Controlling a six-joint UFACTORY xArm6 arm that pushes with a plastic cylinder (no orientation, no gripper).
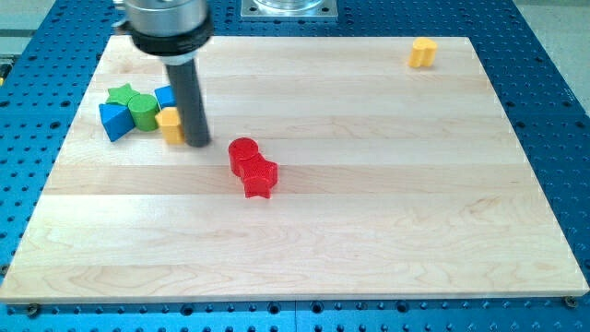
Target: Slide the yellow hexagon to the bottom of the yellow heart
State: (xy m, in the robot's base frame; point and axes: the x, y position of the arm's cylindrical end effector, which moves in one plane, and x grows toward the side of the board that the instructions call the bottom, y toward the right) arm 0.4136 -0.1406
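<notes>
The yellow hexagon (170,125) sits at the view's left, in a cluster of blocks. My tip (198,144) is right beside it, touching or nearly touching its right side. The yellow heart (422,53) lies far off at the view's top right, alone on the wooden board (369,231). The rod hides part of the blue block (167,96) behind it.
The cluster to the left of the hexagon holds a green star (121,95), a green cylinder (142,111) and a blue triangle (114,121). A red cylinder (243,154) and a red star (260,177) sit together near the board's middle.
</notes>
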